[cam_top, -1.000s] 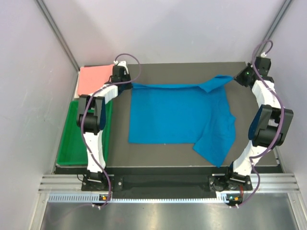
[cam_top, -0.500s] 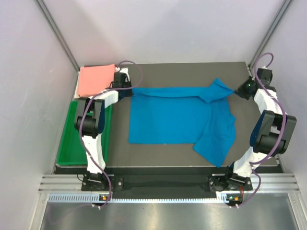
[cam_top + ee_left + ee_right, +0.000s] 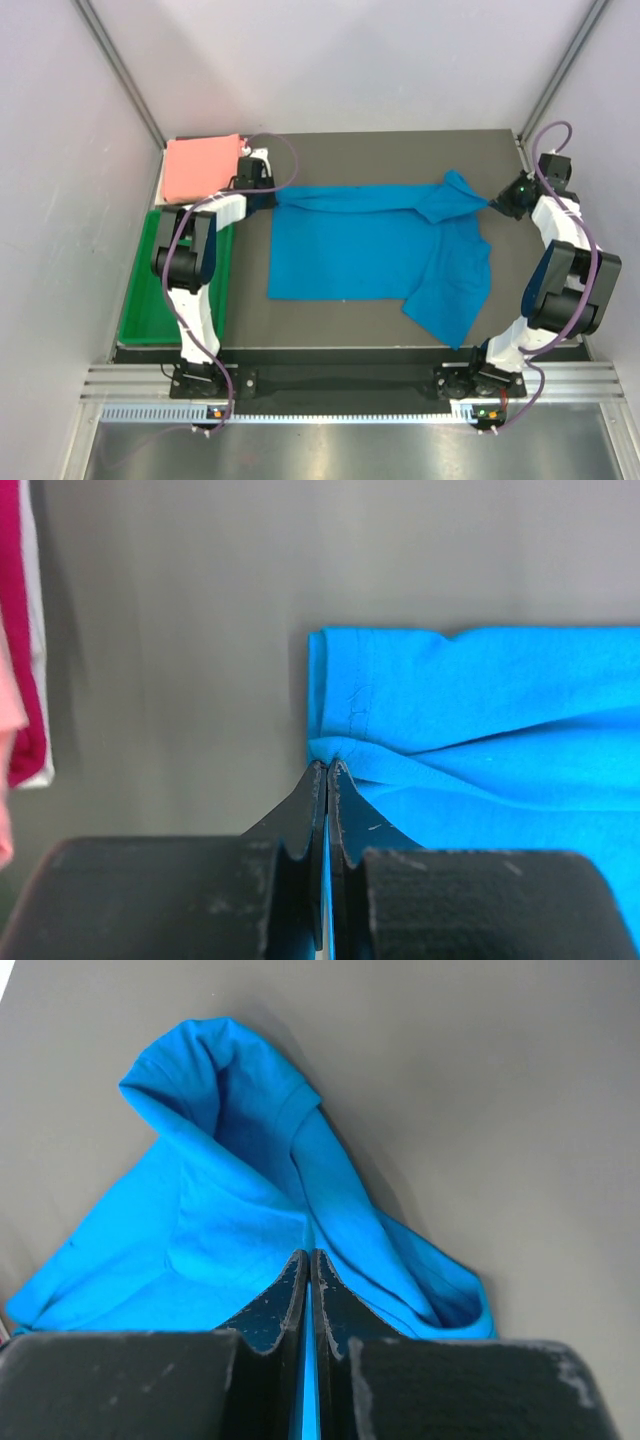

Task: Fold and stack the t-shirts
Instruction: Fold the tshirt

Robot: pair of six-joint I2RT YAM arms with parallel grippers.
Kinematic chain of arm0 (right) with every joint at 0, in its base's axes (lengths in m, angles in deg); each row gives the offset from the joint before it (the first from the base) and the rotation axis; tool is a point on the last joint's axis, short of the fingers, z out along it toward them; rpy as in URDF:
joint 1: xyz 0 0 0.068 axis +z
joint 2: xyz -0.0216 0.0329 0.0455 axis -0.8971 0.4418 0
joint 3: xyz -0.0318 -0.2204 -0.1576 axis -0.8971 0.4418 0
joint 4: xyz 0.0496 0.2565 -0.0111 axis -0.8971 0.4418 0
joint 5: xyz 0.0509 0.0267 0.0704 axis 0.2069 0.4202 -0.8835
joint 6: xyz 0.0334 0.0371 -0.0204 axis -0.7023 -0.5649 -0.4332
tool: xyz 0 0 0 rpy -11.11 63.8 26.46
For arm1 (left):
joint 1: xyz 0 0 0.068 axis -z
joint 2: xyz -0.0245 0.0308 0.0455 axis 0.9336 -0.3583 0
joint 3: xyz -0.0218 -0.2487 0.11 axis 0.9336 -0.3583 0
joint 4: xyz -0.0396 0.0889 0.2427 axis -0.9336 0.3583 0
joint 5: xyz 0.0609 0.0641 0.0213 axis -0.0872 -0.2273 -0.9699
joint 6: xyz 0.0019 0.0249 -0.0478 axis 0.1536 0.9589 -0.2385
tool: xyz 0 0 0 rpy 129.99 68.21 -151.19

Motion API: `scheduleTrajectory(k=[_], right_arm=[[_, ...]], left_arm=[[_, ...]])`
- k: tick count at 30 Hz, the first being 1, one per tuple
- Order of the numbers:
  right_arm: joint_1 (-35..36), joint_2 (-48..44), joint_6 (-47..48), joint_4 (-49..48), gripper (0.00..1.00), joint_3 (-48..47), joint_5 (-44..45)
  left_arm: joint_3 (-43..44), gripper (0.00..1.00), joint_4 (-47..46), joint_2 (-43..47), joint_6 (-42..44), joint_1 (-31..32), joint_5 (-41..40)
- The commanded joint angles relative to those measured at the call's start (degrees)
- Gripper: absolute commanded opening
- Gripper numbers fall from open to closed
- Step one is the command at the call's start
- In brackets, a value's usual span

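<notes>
I see the blue t-shirt (image 3: 350,250) spread on the dark table (image 3: 380,145), left gripper (image 3: 272,194) and right gripper (image 3: 493,203) at its far corners, pink t-shirt (image 3: 200,165) folded at far left.

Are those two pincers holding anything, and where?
Both are shut on the blue t-shirt: the left pincer pinches its far left corner, the right pincer bunched cloth beside the far right sleeve.

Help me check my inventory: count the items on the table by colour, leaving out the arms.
Blue: 1, the bright blue cloth t-shirt
Pink: 1, the salmon pink folded cloth t-shirt
Green: 1, the green plastic tray
Magenta: 1, the folded cloth under the salmon pink one
Total: at least 4
</notes>
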Motion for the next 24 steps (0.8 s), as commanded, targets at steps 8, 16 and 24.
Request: scheduleTrajectory(k=[8,16,24], right_arm=[[-1.84,-4.48,0.95,-1.96,0.00,2.85,1.04],[-3.43,-5.45,1.21,-1.35,0.00,3.73,1.21],[-3.69,-6.59,2.00,-0.38,0.00,4.35,1.48]], left_arm=[[-3.36,0.00,-3.44,5.55,-0.13,1.56,-3.78],[-3.20,0.00,-0.81,6.16,-0.04,1.56,-5.45],[-2.58,0.00,-0.01,5.64,-0.48,1.82,-4.66]])
